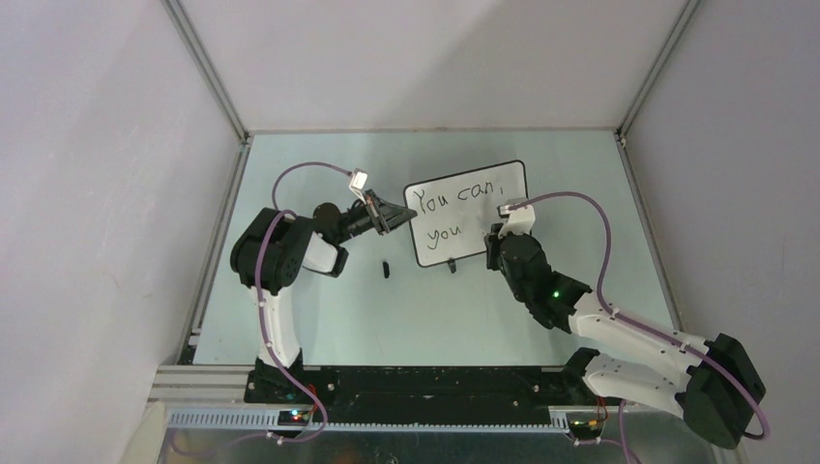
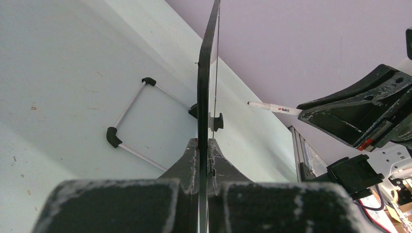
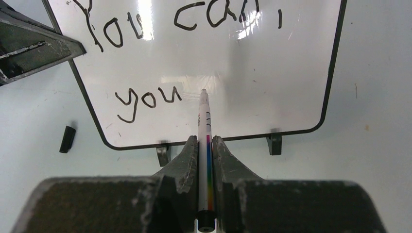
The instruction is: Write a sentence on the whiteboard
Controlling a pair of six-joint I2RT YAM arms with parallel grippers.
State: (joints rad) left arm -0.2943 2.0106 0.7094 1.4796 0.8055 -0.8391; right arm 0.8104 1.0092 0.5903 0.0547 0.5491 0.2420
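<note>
Your right end effector is clenched on the marker. Its tip points at the whiteboard straight ahead, just right of the lower "you"; whether it touches the glossy face is hard to tell. Your left end effector pinches the board's edge, steadying it on the surface. Of the sentence, "You can," and "you" are written. I judge "will." is left to write, with bare board ahead and right of the tip. A small black piece, probably the cap, lies down-left of it.
</note>
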